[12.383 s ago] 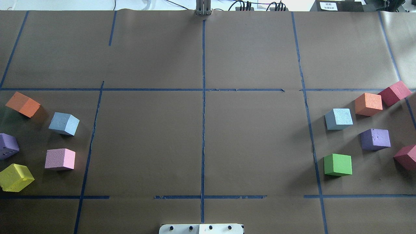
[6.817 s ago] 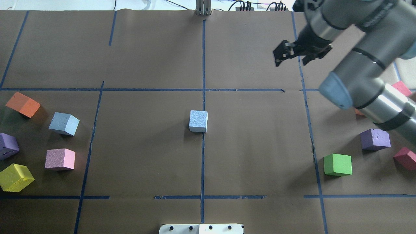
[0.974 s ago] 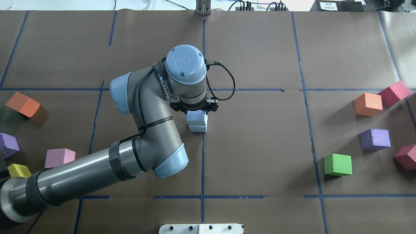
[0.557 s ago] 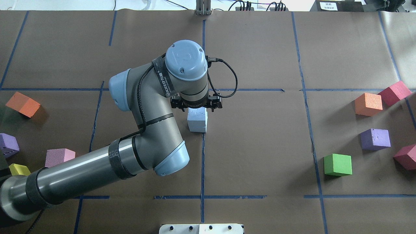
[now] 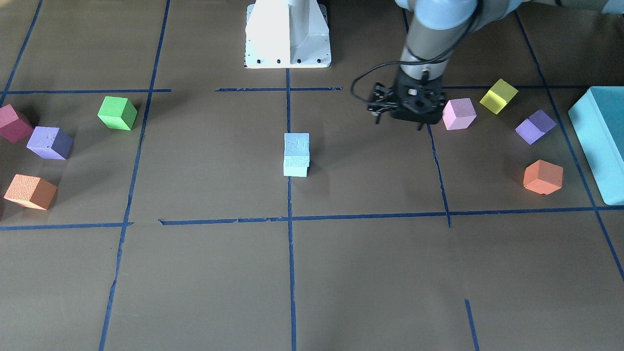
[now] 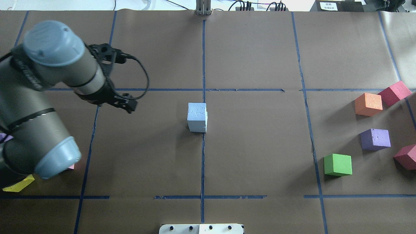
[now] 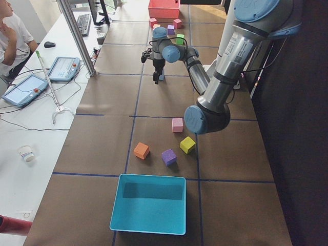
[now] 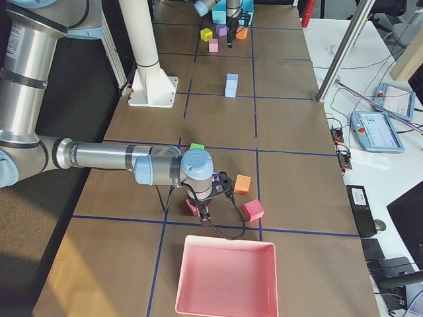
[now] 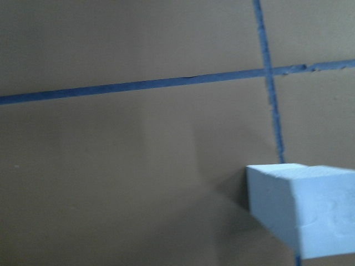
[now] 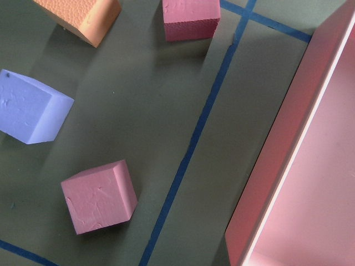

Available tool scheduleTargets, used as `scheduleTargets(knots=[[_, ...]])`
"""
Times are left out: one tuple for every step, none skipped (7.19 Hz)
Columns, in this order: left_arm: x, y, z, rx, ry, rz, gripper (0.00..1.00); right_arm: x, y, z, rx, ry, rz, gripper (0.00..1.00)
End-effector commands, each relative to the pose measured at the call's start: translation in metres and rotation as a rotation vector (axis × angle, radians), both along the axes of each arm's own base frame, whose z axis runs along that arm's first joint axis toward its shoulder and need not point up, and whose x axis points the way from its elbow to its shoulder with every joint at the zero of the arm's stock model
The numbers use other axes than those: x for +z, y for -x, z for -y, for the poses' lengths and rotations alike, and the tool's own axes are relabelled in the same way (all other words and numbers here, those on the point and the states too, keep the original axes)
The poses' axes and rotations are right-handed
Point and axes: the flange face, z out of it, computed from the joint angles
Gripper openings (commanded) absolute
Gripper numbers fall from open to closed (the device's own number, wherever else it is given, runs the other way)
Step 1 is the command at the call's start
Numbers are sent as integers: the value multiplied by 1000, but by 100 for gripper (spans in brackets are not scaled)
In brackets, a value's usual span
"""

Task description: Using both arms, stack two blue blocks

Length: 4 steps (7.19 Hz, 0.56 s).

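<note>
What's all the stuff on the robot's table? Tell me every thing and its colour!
table: one, brown with blue tape lines
blue blocks: two, light blue, stacked at the centre
green cube: one, green, robot's right side
purple cubes: two, purple, one each side
orange cubes: two, orange, one each side
red cubes: two, dark red, right side
pink cube: one, pink, left side
yellow cube: one, yellow, left side
teal box: one, teal, left end
pink tray: one, pink, right end
left arm: grey; left gripper open, empty
right arm: grey; right gripper near the pink tray
</note>
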Motion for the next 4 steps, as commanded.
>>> scheduleTargets(knots=[[124,182,7,94,-41,21,100,1,0,1,3,6,4,100],[182,260,12,82,-9,-13,100,2,1,1,3,7,2,100],[246,328,18,81,1,-57,100,2,1,2,32,34,2,99],[311,366,-3,94,29,-62,100,0,1,3,76,69,2,99]])
